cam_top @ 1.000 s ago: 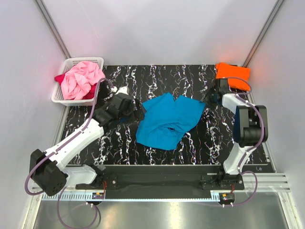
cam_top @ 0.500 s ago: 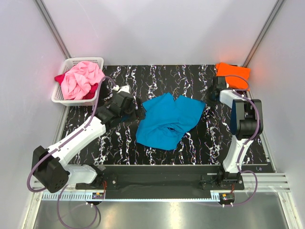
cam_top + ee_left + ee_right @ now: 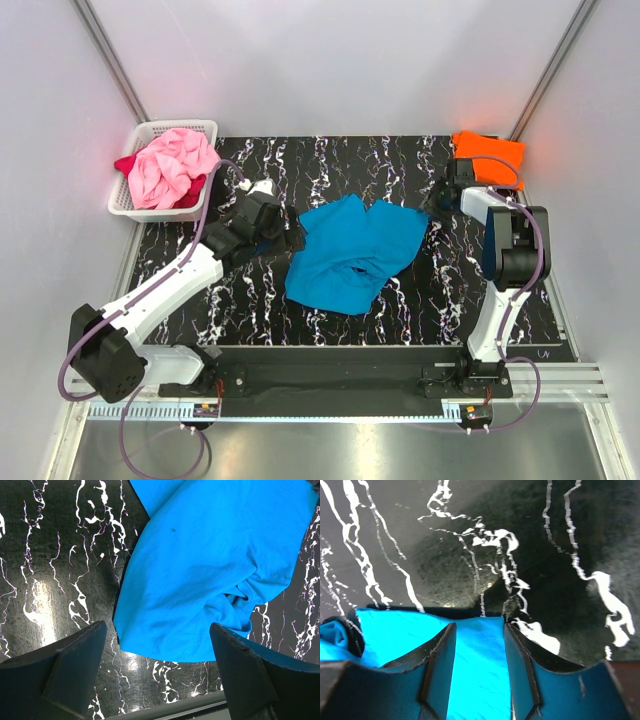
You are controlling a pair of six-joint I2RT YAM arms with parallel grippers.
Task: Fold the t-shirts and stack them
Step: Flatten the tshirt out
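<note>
Top external view: the turquoise blue t-shirt (image 3: 350, 255) lies crumpled mid-counter (image 3: 400, 165). The bright orange t-shirt (image 3: 488, 150) sits folded at the far right corner. The light pink t-shirt (image 3: 170, 165) is heaped in the white basket (image 3: 180, 125) at far left, with the dark red t-shirt (image 3: 125, 163) poking out beneath it.

The left pincer (image 3: 292, 238) hovers at the blue shirt's left edge. In the left wrist view its fingers (image 3: 65, 675) are spread wide and hold nothing.

The right pincer (image 3: 438, 205) is at the blue shirt's far right corner. In the right wrist view its fingers (image 3: 440, 665) stand a narrow gap apart, with the flat cloth edge showing in the gap, ungripped.
</note>
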